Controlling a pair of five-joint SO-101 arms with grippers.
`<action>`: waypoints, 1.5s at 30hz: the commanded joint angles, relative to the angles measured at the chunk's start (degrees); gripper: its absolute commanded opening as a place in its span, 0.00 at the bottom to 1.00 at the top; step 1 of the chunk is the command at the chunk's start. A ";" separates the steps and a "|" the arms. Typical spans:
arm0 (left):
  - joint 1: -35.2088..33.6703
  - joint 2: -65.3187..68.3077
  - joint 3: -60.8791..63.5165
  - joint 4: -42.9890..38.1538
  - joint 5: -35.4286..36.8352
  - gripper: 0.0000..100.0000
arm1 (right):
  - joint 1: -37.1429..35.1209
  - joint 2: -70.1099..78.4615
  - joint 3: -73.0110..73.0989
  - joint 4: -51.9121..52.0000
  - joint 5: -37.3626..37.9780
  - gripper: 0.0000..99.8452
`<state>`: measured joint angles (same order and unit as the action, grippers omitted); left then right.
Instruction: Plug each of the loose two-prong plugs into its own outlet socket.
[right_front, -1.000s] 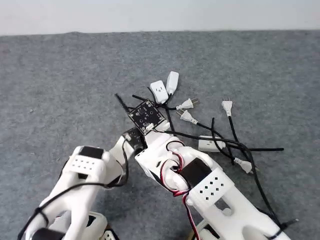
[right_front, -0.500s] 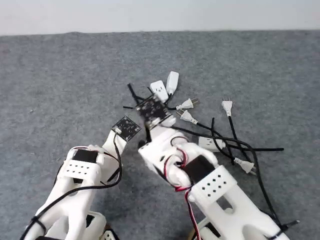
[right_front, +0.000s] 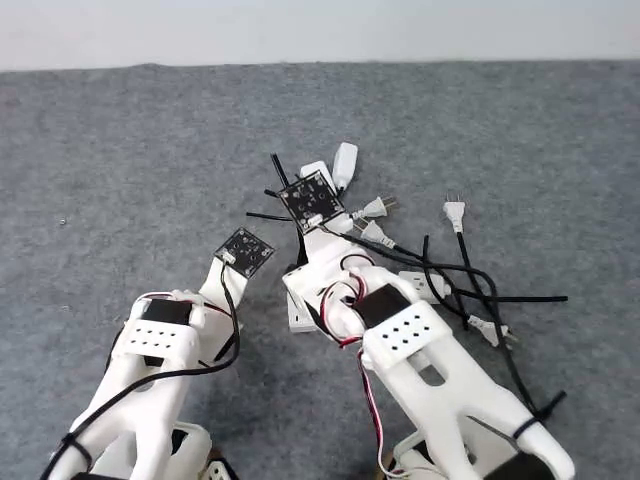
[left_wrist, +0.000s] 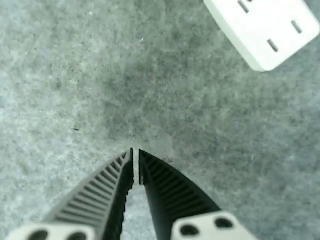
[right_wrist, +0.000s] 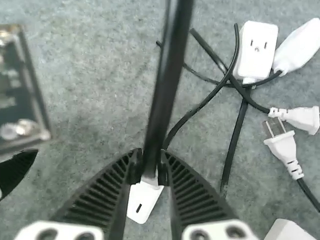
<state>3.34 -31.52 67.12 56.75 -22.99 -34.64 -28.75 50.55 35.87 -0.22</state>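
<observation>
My right gripper (right_wrist: 150, 156) is shut on a black cord (right_wrist: 170, 75) where it joins a white end piece (right_wrist: 142, 202); the cord sticks up past the fingers. Beyond it lie a white outlet socket (right_wrist: 256, 47), a second white socket (right_wrist: 300, 45) and two loose two-prong plugs (right_wrist: 300, 117) (right_wrist: 281, 146). My left gripper (left_wrist: 135, 152) is shut on nothing, just above bare carpet, with a white socket (left_wrist: 265, 30) off to one side. The high view shows plugs (right_front: 376, 208) (right_front: 372, 233) (right_front: 455, 212) (right_front: 487, 327) among tangled black cords.
Grey carpet (right_front: 120, 160) covers the table. Another white socket (right_front: 425, 285) lies under the cord tangle at the right, and one (right_front: 298, 312) sits between the two arms. The left arm's wrist board (right_front: 245, 250) is close beside the right arm (right_front: 400, 340).
The right arm has pushed toward the far sockets, carrying the black cord with it. The left arm moved only a little, and a white socket now shows between the arms.
</observation>
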 joint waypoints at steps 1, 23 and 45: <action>-0.53 -1.49 -0.84 -0.97 0.35 0.01 | 0.57 0.13 -0.44 -1.45 -0.70 0.01; -0.53 -1.49 -0.75 -0.79 0.35 0.01 | -0.31 4.00 4.13 -1.36 -1.76 0.01; -0.53 -1.49 -0.57 -0.70 0.26 0.01 | -1.01 17.10 -3.25 5.14 1.85 0.01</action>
<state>3.08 -31.52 67.12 56.75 -22.99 -34.90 -13.89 46.59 38.95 0.92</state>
